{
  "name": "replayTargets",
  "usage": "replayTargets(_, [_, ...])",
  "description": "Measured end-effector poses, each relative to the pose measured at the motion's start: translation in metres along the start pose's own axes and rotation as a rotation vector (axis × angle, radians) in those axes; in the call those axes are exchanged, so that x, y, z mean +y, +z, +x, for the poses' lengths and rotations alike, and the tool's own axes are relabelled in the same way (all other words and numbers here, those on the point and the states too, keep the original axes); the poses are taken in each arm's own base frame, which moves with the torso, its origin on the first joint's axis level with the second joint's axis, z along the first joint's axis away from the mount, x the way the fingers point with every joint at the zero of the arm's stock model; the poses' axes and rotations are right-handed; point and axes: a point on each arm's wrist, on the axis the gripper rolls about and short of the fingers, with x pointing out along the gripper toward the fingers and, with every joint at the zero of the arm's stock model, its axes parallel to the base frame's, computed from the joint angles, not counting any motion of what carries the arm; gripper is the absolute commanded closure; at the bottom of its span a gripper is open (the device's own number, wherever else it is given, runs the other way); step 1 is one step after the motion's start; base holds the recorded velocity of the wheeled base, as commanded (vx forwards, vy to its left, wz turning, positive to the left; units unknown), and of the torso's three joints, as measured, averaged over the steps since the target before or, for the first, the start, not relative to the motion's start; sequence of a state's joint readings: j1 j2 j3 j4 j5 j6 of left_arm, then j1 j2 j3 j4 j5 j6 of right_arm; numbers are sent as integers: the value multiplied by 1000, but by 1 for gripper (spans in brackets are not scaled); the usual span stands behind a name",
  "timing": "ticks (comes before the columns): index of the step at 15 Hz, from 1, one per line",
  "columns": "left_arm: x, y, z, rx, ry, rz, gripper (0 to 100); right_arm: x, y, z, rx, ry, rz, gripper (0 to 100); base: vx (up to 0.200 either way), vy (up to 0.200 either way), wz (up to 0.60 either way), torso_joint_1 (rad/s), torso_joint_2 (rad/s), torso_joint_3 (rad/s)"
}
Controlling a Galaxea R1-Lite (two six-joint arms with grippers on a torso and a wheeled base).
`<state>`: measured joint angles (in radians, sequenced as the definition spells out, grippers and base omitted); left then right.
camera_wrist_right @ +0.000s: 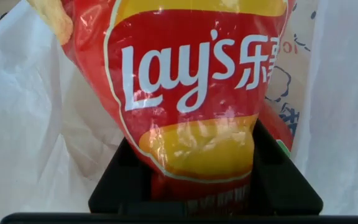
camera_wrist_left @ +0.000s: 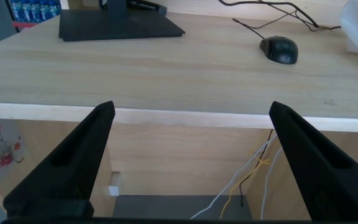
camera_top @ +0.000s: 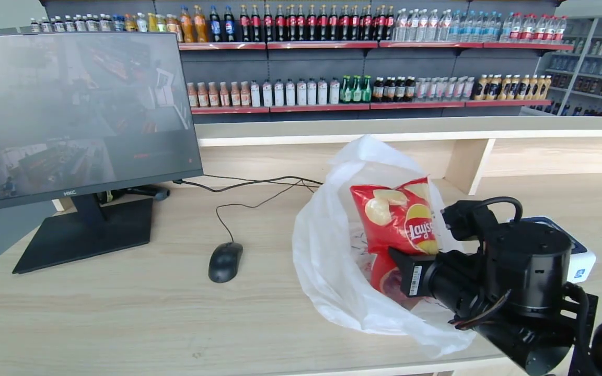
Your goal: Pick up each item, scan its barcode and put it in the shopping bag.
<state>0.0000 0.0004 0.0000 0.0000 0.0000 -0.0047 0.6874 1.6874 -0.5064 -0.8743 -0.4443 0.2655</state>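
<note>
The right gripper (camera_top: 404,263) is down inside the mouth of the white shopping bag (camera_top: 327,250), which slumps open on the wooden counter (camera_top: 123,313). Its jaws are clamped on the lower end of the red crisp packet (camera_top: 397,219). The right wrist view shows the black fingers (camera_wrist_right: 284,180) pinching either side of the puffed foil. Gripping it low keeps the packet upright, so its base goes in first while its top stays below the bag's back rim. I judge this to be the bagging step for this item, with letting go as the next move. A tall, light packet may tip against the thin film once it is freed, and the film may snag on the fingers. The left gripper (camera_wrist_left: 191,124) hangs in front of the counter's edge with its jaws spread wide and nothing between them, well out of the way. As for print, the packet's front carries a large white script logo over a yellow disc. Two further characters sit beside the logo, and pictured crisps above it. The bag's inner wall has dark printing, too partly seen to make out. The monitor (camera_top: 71,115) has a small maker's mark on its lower bezel, and its mouse (camera_top: 225,261) lies near the bag. A white box with a blue top (camera_top: 582,257) sits behind the right arm and bears a small blue emblem — possibly the scanner, though I cannot tell.
</note>
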Motion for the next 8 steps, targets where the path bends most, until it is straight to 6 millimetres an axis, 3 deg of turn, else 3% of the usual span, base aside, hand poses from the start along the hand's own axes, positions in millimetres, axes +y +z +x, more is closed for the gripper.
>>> replayTargets(4, [0,0,0,0,0,0,0,-6,-14,-5,46,-1,-16,100,0,0,0,0,0,0])
replayTargets(8, [0,0,0,0,0,0,0,-6,-16,-5,56,6,-18,100,0,0,0,0,0,0])
